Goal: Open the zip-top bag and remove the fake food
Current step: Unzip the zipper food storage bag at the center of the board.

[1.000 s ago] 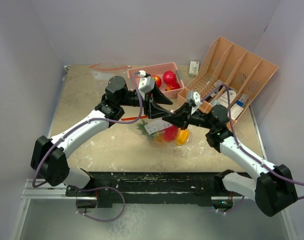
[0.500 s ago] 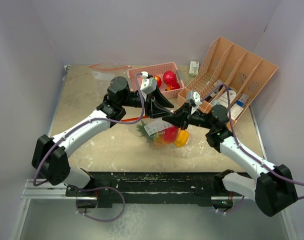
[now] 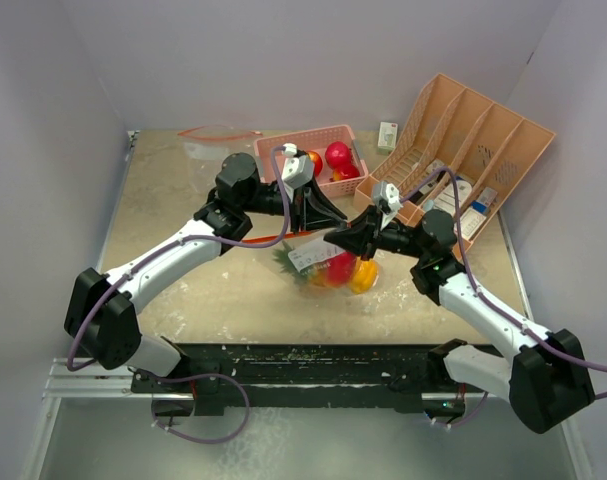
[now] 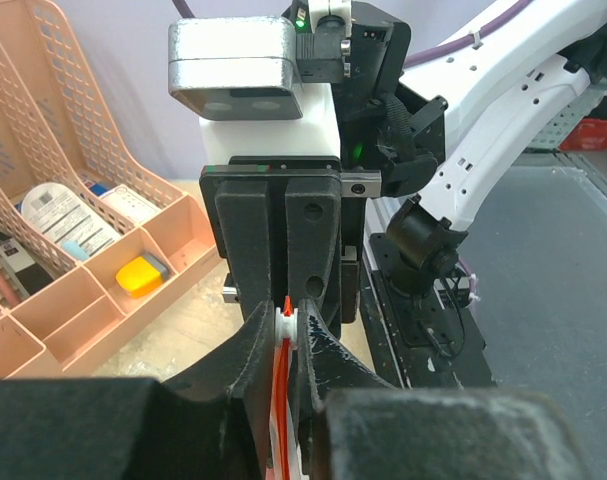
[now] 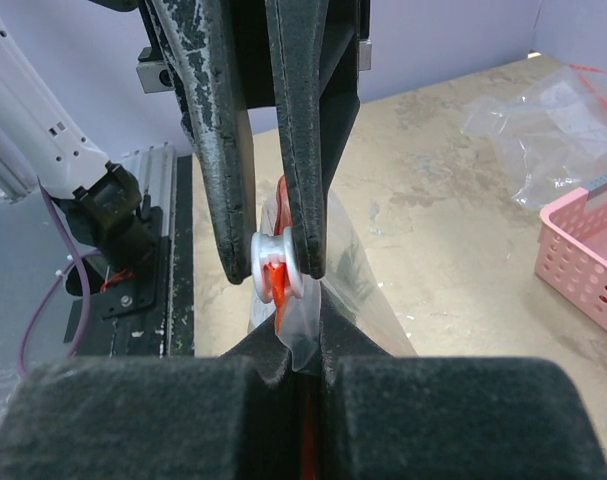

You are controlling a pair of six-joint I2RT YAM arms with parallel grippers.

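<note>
Above the middle of the desk point(image 3: 173, 290), the left hand point(image 3: 331, 224) has just closed on the white slider point(image 5: 274, 264) of the clear plastic zip-top bag point(image 5: 361, 305); the right hand point(image 5: 301, 352) pinches its top, so unzipping can start

Top camera sitting high behind near edge, looking down over whole table point(image 3: 243, 300), far off. Left wrist camera pointing toward right edge, facing right gripper point(image 4: 288, 312) up close. Right wrist camera pointing toward left edge, facing left gripper point(image 5: 273, 272), equally close. Both wrist views sharing bag point(image 5: 355, 290) top from opposite sides; top view covering it too.
</note>
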